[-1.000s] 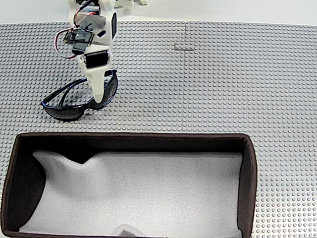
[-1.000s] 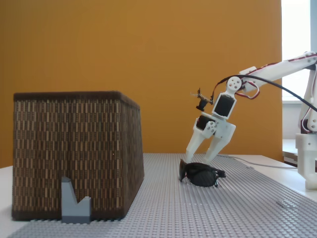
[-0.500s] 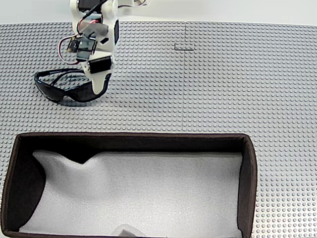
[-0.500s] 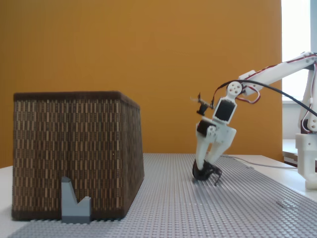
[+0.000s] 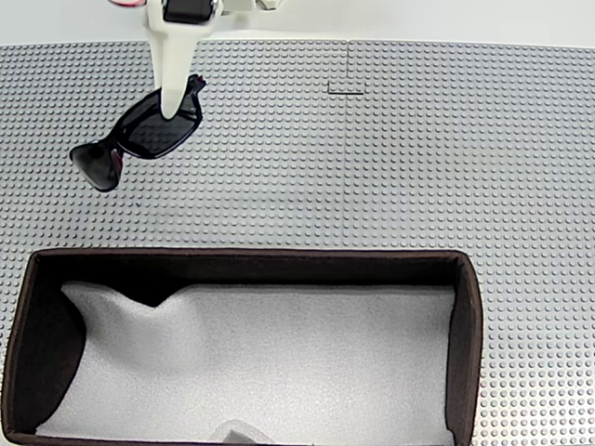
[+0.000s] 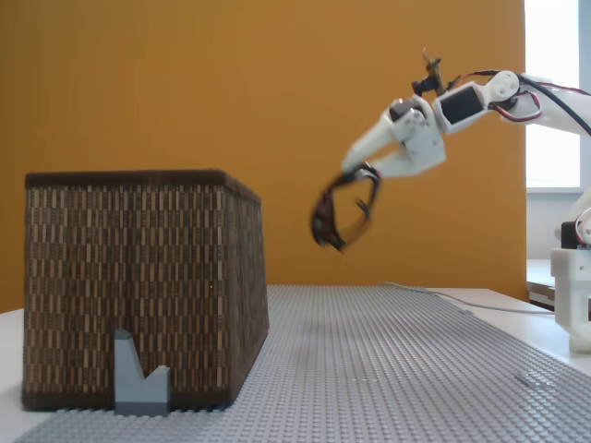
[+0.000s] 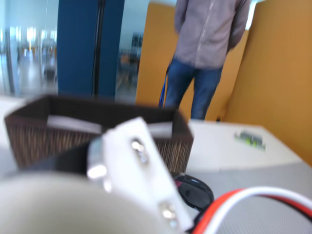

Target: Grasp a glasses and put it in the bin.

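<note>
The bin [image 5: 465,307] is sitting nearest in a fixed view, its foam lining bare. Beyond it, the gripper [image 6: 358,173] is pinching the glasses [image 6: 340,214], now hanging in the air above the studded mat [image 5: 390,158]; half a second earlier they were touching it.

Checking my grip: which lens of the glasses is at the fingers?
The upper-right lens in a fixed view, under the fingers; the other lens sticks out free, lower left.
</note>
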`<state>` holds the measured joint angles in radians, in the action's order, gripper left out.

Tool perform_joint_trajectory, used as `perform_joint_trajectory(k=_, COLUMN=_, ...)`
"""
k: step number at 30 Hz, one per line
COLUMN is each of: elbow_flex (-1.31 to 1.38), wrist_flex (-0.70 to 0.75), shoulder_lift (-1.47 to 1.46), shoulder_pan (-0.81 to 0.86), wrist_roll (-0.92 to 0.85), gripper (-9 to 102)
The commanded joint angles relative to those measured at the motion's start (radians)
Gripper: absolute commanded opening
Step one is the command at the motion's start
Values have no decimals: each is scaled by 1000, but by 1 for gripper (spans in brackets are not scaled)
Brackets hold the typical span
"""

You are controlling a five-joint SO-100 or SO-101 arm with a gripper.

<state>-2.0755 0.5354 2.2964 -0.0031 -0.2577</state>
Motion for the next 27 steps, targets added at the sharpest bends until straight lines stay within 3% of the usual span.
perform_joint_trajectory(k=1, elbow_flex=87, wrist_flex=-199, shoulder_lift=-57, shoulder_pan=-57, wrist_roll=-40, gripper=0)
perform_joint_trajectory(k=4, elbow_flex=190, wrist_flex=-425, shoulder_lift=-230, shoulder_pan=-95, wrist_roll=-95, gripper=0)
perform_joint_trajectory(k=9, elbow_flex=342, wrist_flex=-543, shoulder_lift=-405, shoulder_pan=-132, wrist_roll=-127, gripper=0)
perform_joint_trajectory(k=20, elbow_flex=591, wrist_flex=-477, shoulder_lift=-723, shoulder_pan=-115, wrist_roll=-32, gripper=0)
perform_joint_trajectory(k=27, elbow_flex=830, wrist_flex=-193, shoulder_lift=-959, shoulder_pan=-97, wrist_roll=110, gripper=0)
